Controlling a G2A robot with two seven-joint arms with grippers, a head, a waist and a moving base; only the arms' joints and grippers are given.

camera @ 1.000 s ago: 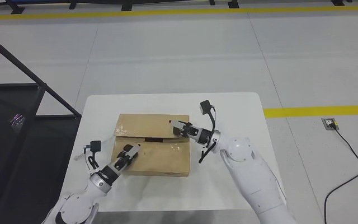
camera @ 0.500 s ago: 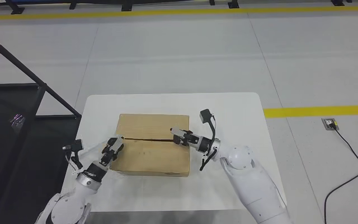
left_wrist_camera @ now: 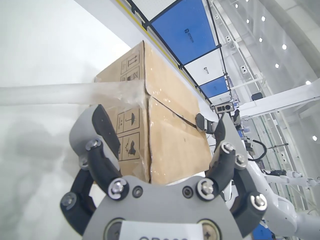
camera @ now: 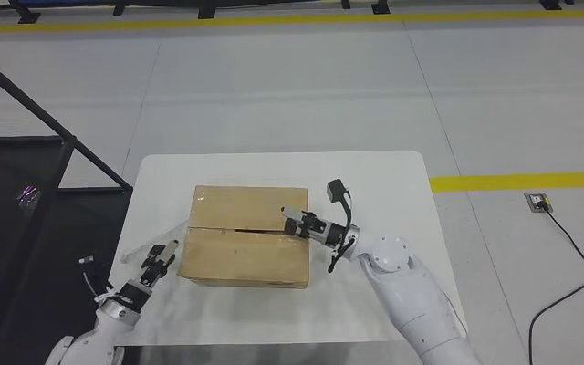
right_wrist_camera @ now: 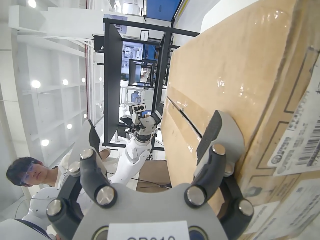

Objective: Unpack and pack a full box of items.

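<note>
Top view: the box (camera: 245,242) sits mid-table (camera: 383,173), its flaps now flat. My left gripper (camera: 163,256) has withdrawn off the lid to the box's left end, jaws released and empty. My right gripper (camera: 290,221) rests spread at the seam. A tape strip (left_wrist_camera: 50,93) trails loose, so I judge the lid closed but unsealed.

The left tool (camera: 165,253) is now off the box (camera: 242,251). A second ago it lies on the near flap, then at the box's left edge, and now it sits over the desk (camera: 383,182) just left of the box. The right tool (camera: 292,221) shifts from the far flap down to the centre seam. The flaps, ajar before, now lie flat.
</note>
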